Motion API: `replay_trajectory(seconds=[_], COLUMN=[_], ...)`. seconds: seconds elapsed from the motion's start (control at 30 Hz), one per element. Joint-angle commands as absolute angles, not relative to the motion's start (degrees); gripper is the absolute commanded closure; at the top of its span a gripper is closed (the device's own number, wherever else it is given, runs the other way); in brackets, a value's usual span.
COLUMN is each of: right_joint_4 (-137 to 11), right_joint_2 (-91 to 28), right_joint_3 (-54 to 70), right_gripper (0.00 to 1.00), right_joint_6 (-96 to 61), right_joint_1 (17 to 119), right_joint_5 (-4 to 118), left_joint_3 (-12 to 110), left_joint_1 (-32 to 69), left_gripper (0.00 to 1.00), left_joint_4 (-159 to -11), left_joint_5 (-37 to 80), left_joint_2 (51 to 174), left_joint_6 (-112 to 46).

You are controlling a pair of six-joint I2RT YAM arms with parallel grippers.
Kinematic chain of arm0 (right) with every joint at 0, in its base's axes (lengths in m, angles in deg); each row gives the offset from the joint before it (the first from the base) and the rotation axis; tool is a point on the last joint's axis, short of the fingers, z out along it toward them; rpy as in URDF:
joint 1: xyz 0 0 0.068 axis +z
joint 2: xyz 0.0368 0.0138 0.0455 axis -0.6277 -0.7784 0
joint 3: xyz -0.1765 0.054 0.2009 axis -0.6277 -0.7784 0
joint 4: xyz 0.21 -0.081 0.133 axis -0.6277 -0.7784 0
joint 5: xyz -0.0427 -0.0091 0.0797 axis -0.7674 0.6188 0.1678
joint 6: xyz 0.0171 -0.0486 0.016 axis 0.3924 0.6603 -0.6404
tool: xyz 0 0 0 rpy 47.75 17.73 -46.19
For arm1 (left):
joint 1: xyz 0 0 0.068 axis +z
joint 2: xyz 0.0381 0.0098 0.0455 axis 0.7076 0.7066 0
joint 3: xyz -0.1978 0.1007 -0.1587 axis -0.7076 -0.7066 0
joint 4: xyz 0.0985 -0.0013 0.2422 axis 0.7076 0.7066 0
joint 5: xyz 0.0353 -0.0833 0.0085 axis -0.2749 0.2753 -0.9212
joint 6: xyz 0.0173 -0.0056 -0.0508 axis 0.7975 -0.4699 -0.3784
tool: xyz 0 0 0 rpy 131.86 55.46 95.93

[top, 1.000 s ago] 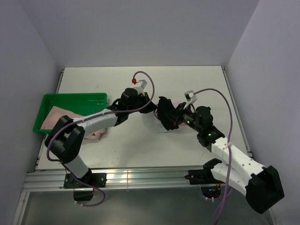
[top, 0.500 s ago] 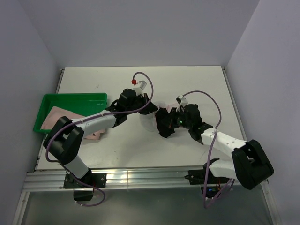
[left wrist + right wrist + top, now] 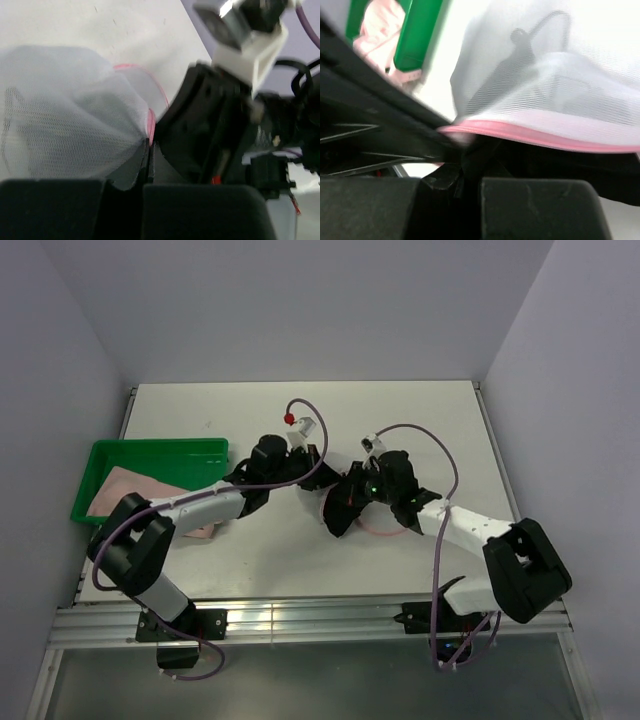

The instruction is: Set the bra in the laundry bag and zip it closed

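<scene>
- Left hand (image 3: 149, 152) is clenched, a fold of white mesh pinched between its fingers (image 3: 55, 207).
- That mesh is the laundry bag (image 3: 65, 117), bulging out to the left of the fingertips in the left wrist view, its pink zipper trim (image 3: 150, 122) running right up to the grip.
- Right hand (image 3: 465, 175) is clamped too, on the black bra at the bag's rim, with the mesh billowing away above it.
- From overhead the two hands meet tip to tip mid-counter, the bag bunched between them and a thin pink loop of rim showing just to the right.
- The white counter (image 3: 420, 420) carries it all.
- Well to the left sits the green tray (image 3: 150, 447), with a pink cloth (image 3: 125, 490) lying inside it.
- More pink cloth (image 3: 205, 530) lies just outside the tray's near right corner; I cannot tell whether it joins the piece in the tray.
</scene>
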State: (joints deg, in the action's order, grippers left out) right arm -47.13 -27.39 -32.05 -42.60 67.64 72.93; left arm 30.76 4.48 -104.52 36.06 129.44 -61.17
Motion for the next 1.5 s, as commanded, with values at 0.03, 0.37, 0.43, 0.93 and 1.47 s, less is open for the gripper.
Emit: replay_trajectory(seconds=[0.03,0.37,0.43,0.93,1.47], right_joint_4=[-34.16,-38.09,-41.25,-61.02,-71.67], right_joint_2=[-18.68,-1.87,-1.68,-6.61,-2.55], right_joint_3=[-36.67,-42.23,-41.53,-33.89,-34.93], right_gripper=[1.0,1.0,1.0,0.33,0.26], right_joint_6=[-53.96,-65.4,-65.85,-53.32,-43.43], right_joint_1=[67.54,77.98,79.92,85.64,65.79], right_joint_5=[57.95,25.34,21.39,14.06,38.07], left_joint_3=[25.66,18.01,16.69,7.81,11.59], left_joint_1=[3.11,-2.68,-4.34,-0.68,7.33], left_gripper=[1.0,1.0,1.0,1.0,1.0], left_joint_4=[-106.53,-107.14,-111.7,-126.57,-115.5], left_joint_5=[36.55,36.98,37.51,33.56,35.94], left_joint_2=[120.82,115.27,114.74,112.89,113.86], left_joint_6=[-61.78,-72.32,-74.44,-85.52,-74.02])
